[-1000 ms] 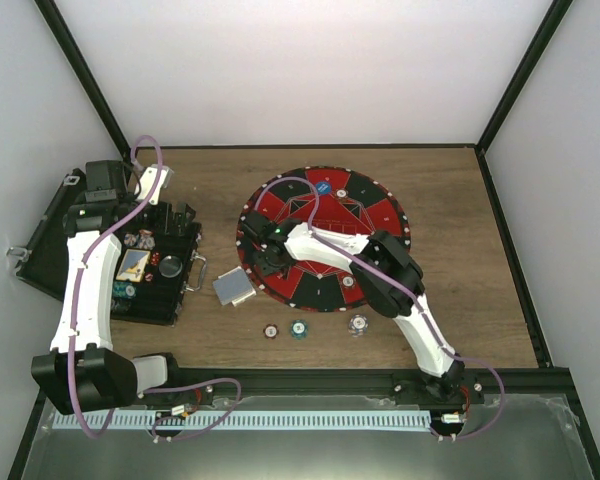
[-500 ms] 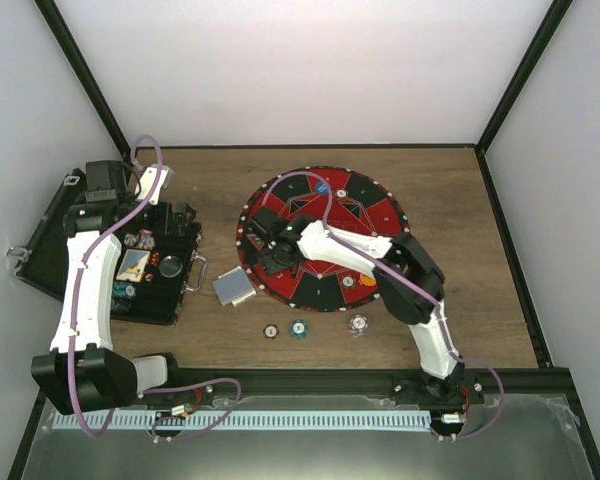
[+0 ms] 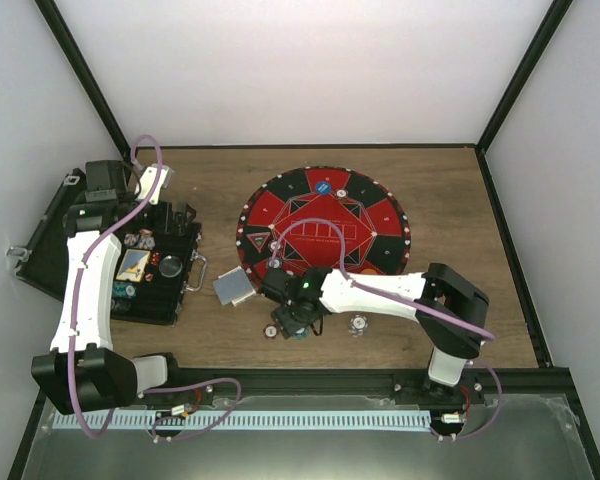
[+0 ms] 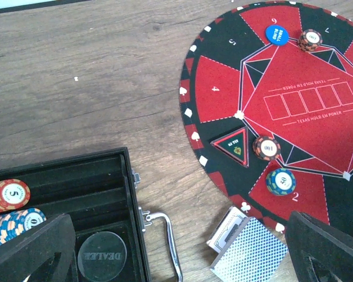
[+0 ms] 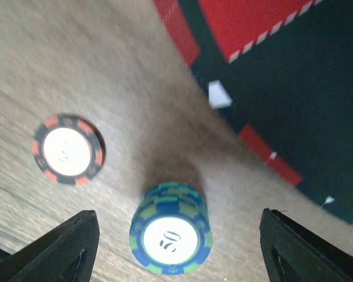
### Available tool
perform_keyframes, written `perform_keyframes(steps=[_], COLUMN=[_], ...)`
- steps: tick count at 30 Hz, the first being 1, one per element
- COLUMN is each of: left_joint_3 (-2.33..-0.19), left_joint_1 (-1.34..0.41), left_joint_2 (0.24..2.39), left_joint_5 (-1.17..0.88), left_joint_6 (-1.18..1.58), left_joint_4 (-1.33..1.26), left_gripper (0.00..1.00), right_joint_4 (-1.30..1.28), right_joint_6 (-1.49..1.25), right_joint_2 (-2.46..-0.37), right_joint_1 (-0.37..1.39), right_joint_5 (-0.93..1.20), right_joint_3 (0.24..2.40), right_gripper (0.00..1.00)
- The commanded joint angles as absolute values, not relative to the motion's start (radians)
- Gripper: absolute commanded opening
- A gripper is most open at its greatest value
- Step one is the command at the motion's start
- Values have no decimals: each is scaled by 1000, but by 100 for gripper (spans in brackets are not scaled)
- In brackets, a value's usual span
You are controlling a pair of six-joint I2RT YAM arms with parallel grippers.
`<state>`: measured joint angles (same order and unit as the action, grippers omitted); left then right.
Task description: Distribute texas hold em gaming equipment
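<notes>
the blue-green chip stack (image 5: 170, 235) stands on the worktop (image 5: 76, 59) squarely between the spread right jaws, well apart from the left jaws, also spread, over the case (image 4: 76, 176).

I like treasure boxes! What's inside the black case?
The black case holds a red chip marked 5, a blue-and-white chip stack and a round DEALER disc. The left gripper hides part of the other slots.
</notes>
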<state>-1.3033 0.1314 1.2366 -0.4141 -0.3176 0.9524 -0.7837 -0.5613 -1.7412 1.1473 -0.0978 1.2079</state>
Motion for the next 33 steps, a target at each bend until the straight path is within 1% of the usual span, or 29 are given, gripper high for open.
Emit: perform_keyframes(steps=[1, 4, 8, 16, 21, 25, 29, 32, 33], left_joint_3=[-1319, -1314, -1312, -1310, -1312, -1310, -1308, -1310, -1311], left_joint_1=[138, 138, 138, 138, 138, 138, 138, 138, 138], left_joint_2=[1231, 1230, 1226, 1225, 1224, 1223, 1221, 1221, 1221], left_joint_5=[-435, -437, -434, -425, -425, -429, -428, -425, -425], left_joint_6=[-310, -308, -308, -313, -313, -315, -316, -317, -316], left_joint_4=[935, 932, 931, 932, 931, 933, 931, 933, 933], left_gripper=[100, 100, 100, 100, 100, 100, 100, 100, 100], right_joint_4=[-767, -755, -744, -741, -744, -743, -745, -747, -747], right_joint_6=[-642, -649, -645, -637, -638, -636, -634, -632, -628], right_joint_2=[-1707, -1721, -1728, -1753, -1749, -1748, -1747, -1747, -1749], right_joint_1=[1189, 1197, 1197, 1197, 1197, 1197, 1198, 1197, 1197], right_joint_5=[-66, -63, -64, -70, -74, -71, -69, -66, -64], right_joint_3=[1158, 1137, 1141, 1161, 1152, 1148, 1149, 1150, 1151], right_gripper=[77, 76, 72, 58, 52, 50, 46, 46, 48])
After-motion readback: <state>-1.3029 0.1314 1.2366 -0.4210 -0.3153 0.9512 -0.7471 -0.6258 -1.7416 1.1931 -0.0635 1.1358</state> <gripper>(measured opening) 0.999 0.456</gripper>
